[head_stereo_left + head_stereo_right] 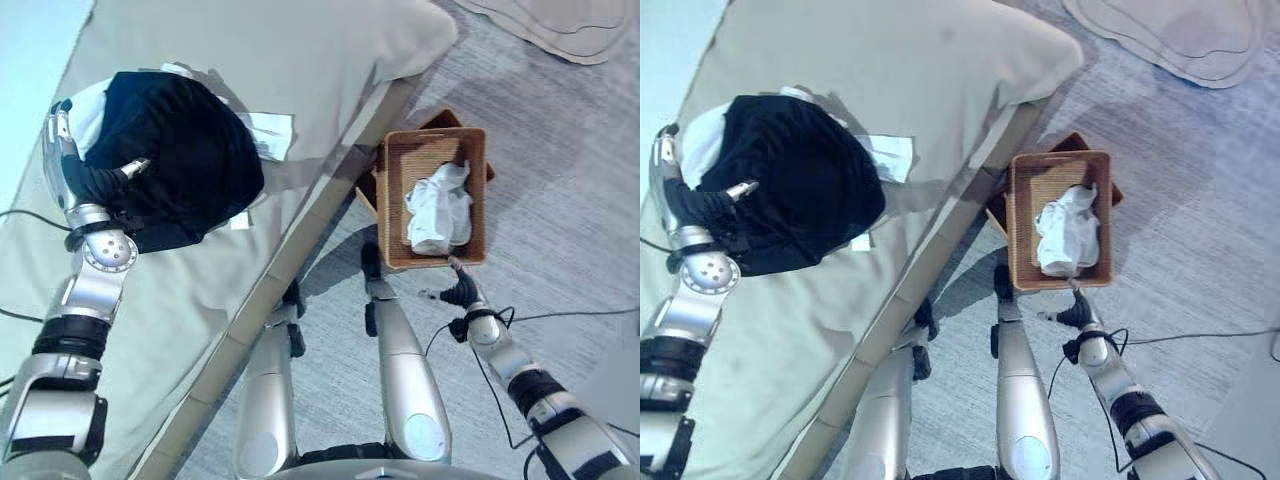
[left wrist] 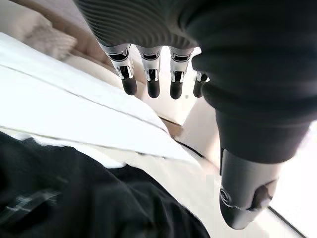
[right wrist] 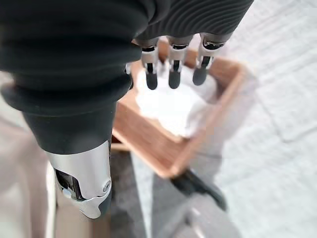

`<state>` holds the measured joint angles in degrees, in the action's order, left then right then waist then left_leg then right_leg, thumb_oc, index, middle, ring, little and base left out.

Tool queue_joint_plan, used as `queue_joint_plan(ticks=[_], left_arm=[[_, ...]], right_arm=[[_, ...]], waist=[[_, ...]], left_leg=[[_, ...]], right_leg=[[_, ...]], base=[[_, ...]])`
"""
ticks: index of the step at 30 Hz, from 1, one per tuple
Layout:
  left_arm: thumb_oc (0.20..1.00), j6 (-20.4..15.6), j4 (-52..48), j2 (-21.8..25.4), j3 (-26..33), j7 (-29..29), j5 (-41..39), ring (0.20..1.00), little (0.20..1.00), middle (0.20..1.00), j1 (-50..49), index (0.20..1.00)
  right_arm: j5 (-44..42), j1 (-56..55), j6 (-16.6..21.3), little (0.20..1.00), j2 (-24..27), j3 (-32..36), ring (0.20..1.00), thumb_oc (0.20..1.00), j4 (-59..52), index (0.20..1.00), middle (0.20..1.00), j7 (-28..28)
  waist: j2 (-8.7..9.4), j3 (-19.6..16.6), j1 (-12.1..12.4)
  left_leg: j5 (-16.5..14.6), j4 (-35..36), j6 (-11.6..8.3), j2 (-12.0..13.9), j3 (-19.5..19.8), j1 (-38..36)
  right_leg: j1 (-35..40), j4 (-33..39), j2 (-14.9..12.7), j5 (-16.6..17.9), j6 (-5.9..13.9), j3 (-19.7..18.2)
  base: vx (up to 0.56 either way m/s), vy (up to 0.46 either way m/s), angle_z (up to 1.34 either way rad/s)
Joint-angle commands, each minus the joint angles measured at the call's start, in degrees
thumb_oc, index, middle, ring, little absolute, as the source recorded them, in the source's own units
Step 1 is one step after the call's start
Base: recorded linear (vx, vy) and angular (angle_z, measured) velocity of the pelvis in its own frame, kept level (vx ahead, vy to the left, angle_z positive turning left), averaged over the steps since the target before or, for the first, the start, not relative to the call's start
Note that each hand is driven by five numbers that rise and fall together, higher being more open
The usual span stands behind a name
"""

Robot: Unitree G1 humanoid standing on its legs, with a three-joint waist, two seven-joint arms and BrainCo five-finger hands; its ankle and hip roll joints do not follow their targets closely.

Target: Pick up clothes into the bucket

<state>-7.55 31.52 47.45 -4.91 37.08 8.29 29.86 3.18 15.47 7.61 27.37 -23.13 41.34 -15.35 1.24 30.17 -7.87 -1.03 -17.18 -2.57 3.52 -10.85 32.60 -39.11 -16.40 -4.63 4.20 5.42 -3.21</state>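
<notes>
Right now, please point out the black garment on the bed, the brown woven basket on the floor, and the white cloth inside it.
black garment (image 1: 190, 150), left eye view, middle of the dark bundle
brown woven basket (image 1: 394, 200), left eye view, its bare left wall
white cloth (image 1: 438, 208), left eye view, centre of the crumpled pile

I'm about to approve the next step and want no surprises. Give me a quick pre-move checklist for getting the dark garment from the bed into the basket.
1. Left robot hand at the dark garment on the bed: ok.
2. Left robot hand closed on the garment: not ok; its wrist view shows straight fingers, thumb apart.
3. Basket upright on the floor beside the bed: ok.
4. Room in the basket: ok, likely; one white garment lies inside.
5. Right robot hand clear of the basket opening: cannot tell; it hovers open at the near rim.
</notes>
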Motion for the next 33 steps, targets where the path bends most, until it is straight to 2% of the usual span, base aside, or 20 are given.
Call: queue_joint_plan(ticks=[1,3,4,7,8,13,15,17,18,19,20,22,23,26,30,32,33], left_arm=[[1.0,1.0,0.9,5.4,1.0,-0.2,4.0,1.0,1.0,1.0,-0.3,1.0],[1.0,1.3,2.1,5.9,0.0,-0.6,4.1,1.0,1.0,1.0,0.9,1.0],[1.0,1.9,6.4,6.2,-2.0,-1.2,4.0,1.0,1.0,1.0,3.1,1.0],[1.0,2.6,6.1,6.9,-3.4,-1.9,4.9,1.0,1.0,1.0,3.9,1.0],[1.0,2.9,9.8,6.7,-4.6,-2.5,4.6,1.0,1.0,1.0,5.5,1.0],[1.0,3.8,11.6,6.6,-6.9,-3.9,4.9,1.0,1.0,1.0,7.2,1.0],[1.0,4.0,17.2,6.2,-7.5,-4.8,4.0,1.0,1.0,1.0,8.3,1.0],[1.0,4.7,13.0,6.4,-7.5,-5.7,4.5,1.0,1.0,1.0,7.4,1.0],[0.504,4.8,17.1,6.6,-7.1,-7.1,4.0,0.504,0.504,0.504,7.1,0.504],[0.241,4.6,17.4,6.6,-7.2,-7.1,4.0,0.241,0.241,0.241,7.3,0.241],[0.2,4.9,19.8,6.2,-7.6,-7.4,4.1,0.2,0.2,0.2,7.9,0.2],[0.2,5.3,17.6,5.6,-8.1,-8.1,4.9,0.2,0.2,0.2,7.6,0.2],[0.2,5.3,21.4,5.0,-8.4,-8.2,5.3,0.2,0.2,0.2,8.0,0.2],[0.2,5.3,20.6,4.6,-9.3,-8.5,6.1,0.2,0.2,0.2,8.2,0.2],[0.2,4.6,12.2,6.6,-7.6,-8.5,8.5,0.2,0.2,0.2,2.6,0.2],[0.2,4.3,6.6,7.2,-4.3,-8.4,9.5,0.2,0.2,0.2,-2.9,0.2],[0.2,4.1,1.7,7.5,-1.3,-8.4,10.4,0.2,0.2,0.2,-7.1,0.2]], right_arm=[[1.9,-3.2,2.5,1.0,-0.4,-0.4,1.0,1.0,-3.1,1.0,1.0,0.6],[1.2,-4.3,2.8,1.0,-0.6,0.0,1.0,1.0,-5.1,1.0,1.0,0.6],[0.2,-4.7,3.4,1.0,-0.6,-0.2,1.0,1.0,-6.8,1.0,1.0,0.5],[-0.6,-5.8,3.8,1.0,-0.5,0.1,1.0,1.0,-8.8,1.0,1.0,0.4],[-1.9,-5.7,4.4,1.0,-0.6,0.3,1.0,1.0,-10.6,1.0,1.0,0.1],[-3.2,-6.0,5.0,1.0,-0.9,0.4,1.0,1.0,-13.5,1.0,1.0,-0.5],[-3.5,-5.2,5.1,1.0,-1.2,-0.5,1.0,1.0,-13.7,1.0,1.0,-0.6],[-3.7,-5.3,5.0,1.0,-1.6,-0.4,1.0,1.0,-15.1,1.0,1.0,-1.0],[-4.1,-4.3,4.9,1.0,-2.0,-0.9,1.0,1.0,-15.2,1.0,1.0,-0.9],[-4.1,-4.2,4.9,1.0,-2.0,-0.9,1.0,1.0,-15.1,1.0,1.0,-0.9],[-4.1,-3.7,5.0,1.0,-2.2,-1.2,1.0,1.0,-15.4,1.0,1.0,-0.9],[-4.2,-3.3,4.9,1.0,-2.6,-1.7,1.0,1.0,-16.1,1.0,1.0,-0.7],[-3.8,-2.3,5.1,1.0,-2.5,-2.6,1.0,1.0,-16.6,1.0,1.0,-0.6],[-3.8,-1.7,5.5,1.0,-2.2,-2.8,1.0,1.0,-17.8,1.0,1.0,-0.6],[-3.5,-1.2,6.1,1.0,-1.7,-1.8,1.0,1.0,-21.4,1.0,1.0,-0.9],[-3.3,-1.2,6.2,1.0,-1.3,-1.0,1.0,1.0,-22.5,1.0,1.0,-0.8],[-3.2,-1.2,6.3,1.0,-0.9,0.2,1.0,1.0,-24.5,1.0,1.0,-0.5]], waist=[[2.64,-0.4,0.0],[3.5,-0.4,-0.5],[4.69,-0.4,-1.2],[5.61,-0.4,-1.6],[6.58,-0.4,-2.2],[7.67,-0.4,-2.5],[8.83,-0.4,-2.8],[9.3,-0.4,-2.6],[9.97,-0.4,-2.7],[10.0,-0.4,-2.7],[10.42,-0.4,-2.7],[10.55,-0.4,-2.4],[10.74,-0.4,-2.2],[10.68,-0.4,-2.0],[9.28,-0.4,-0.3],[8.3,-0.4,0.8],[7.9,-0.4,1.5]], left_leg=[[-7.3,-8.1,1.44,-0.3,0.5,0.6],[-8.1,-9.4,1.66,0.2,-0.2,1.3],[-8.8,-10.5,1.82,0.7,-0.8,2.2],[-9.4,-11.8,1.89,1.2,-0.9,3.8],[-10.0,-13.0,1.93,1.7,-1.2,5.4],[-11.2,-15.6,1.97,2.4,-1.0,8.6],[-11.9,-17.0,2.02,3.1,-1.4,9.9],[-12.5,-18.4,2.21,3.4,-1.2,11.3],[-12.8,-18.7,2.28,3.7,-1.2,11.8],[-12.8,-18.7,2.28,3.7,-1.2,11.8],[-12.8,-18.7,2.27,3.8,-1.3,11.9],[-12.6,-18.3,2.22,3.5,-0.9,11.8],[-12.4,-17.5,2.16,3.4,-0.7,11.0],[-12.1,-16.5,2.16,3.0,-0.5,10.1],[-11.4,-13.8,2.26,1.8,0.2,7.2],[-10.9,-12.3,2.24,1.1,0.5,5.1],[-8.1,-10.4,2.51,0.0,0.4,4.3]], right_leg=[[2.3,1.0,-0.2,-1.0,3.2,0.9],[1.8,1.1,0.2,-0.8,3.3,0.2],[1.3,1.7,0.8,-0.4,3.49,-0.4],[0.5,2.5,1.1,0.3,3.67,-0.5],[-0.3,3.2,1.3,1.0,3.88,-0.5],[-2.3,4.1,1.9,1.7,4.11,-0.5],[-3.2,4.3,2.5,2.1,4.23,-0.7],[-3.8,4.5,2.7,2.3,4.3,-0.5],[-4.0,5.2,3.0,2.7,4.43,-0.4],[-4.0,5.3,3.0,2.7,4.43,-0.4],[-3.9,5.7,3.1,3.0,4.47,-0.3],[-3.3,6.8,2.9,3.3,4.62,0.2],[-2.6,7.1,2.7,3.5,4.72,0.5],[-1.6,7.6,2.5,3.6,4.66,0.7],[1.3,8.5,2.0,3.7,4.67,1.2],[3.1,8.9,1.6,3.6,4.59,1.4],[3.9,9.3,0.6,4.9,4.13,1.9]], base=[[0.12,0.077,-0.46],[0.02,0.052,-0.39],[0.01,0.051,-0.23],[0.0,0.028,-0.09],[0.0,0.017,-0.09],[0.01,0.009,-0.07],[0.0,0.016,-0.05],[0.01,-0.014,-0.06],[0.0,0.0,0.0],[0.0,0.0,0.0],[0.01,-0.027,-0.05],[0.01,-0.014,-0.02],[0.0,0.0,0.0],[0.0,0.006,-0.02],[0.0,0.0,0.05],[-0.04,-0.038,0.08],[-0.08,-0.081,0.07]])
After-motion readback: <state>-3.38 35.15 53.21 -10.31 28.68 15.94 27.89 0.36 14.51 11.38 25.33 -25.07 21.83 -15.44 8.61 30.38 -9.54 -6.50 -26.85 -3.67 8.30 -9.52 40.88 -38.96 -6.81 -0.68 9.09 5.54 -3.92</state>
